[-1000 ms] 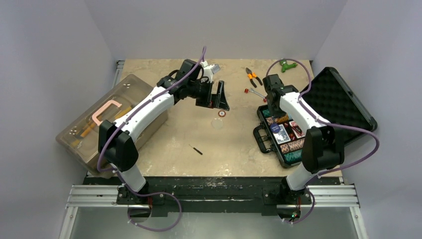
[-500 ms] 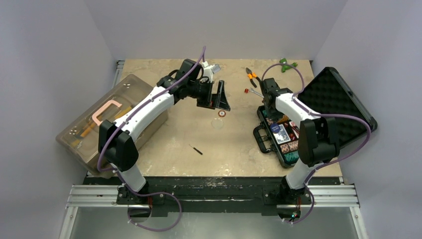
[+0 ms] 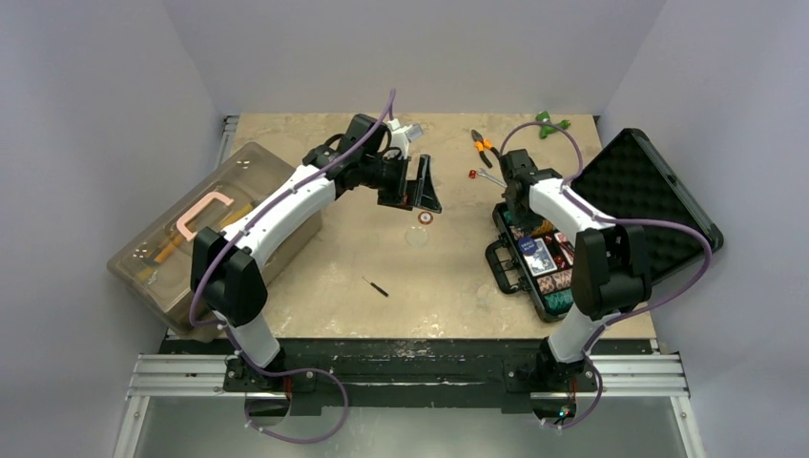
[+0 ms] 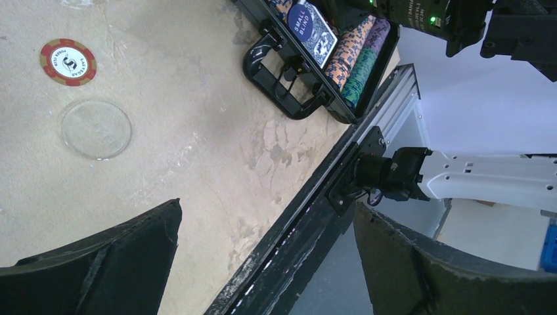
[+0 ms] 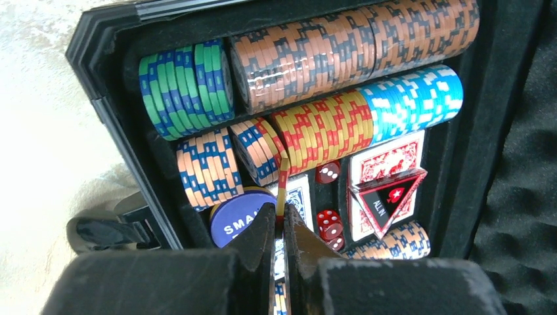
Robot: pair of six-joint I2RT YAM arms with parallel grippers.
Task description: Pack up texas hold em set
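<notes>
We are looking at the black case [image 5: 98,65] lying open. Its long axis is running away from the arm bases, its handle [image 4: 276,72] is pointing left, and its foam lid [image 3: 641,186] is tipping back to the right. Inside it, striped chips [image 5: 328,52] are lying in rows on edge beside card decks [image 5: 387,161], dice [image 5: 328,172] and a blue button [image 5: 236,216]. Our right gripper [image 5: 278,226] is pinching one chip [image 5: 282,187] edge-up over those rows. Our left gripper [image 4: 267,209] is hanging spread wide, well left of the case, near a loose chip [image 4: 67,62].

You have the black case [image 3: 649,191] open, lid swung wide | inside: chip rows [image 5: 328,52], red deck [image 5: 387,157], blue button [image 5: 236,220], upright chip [image 5: 283,177] | left of case: red chip [image 4: 67,62], clear disc [image 4: 96,129], flat
</notes>
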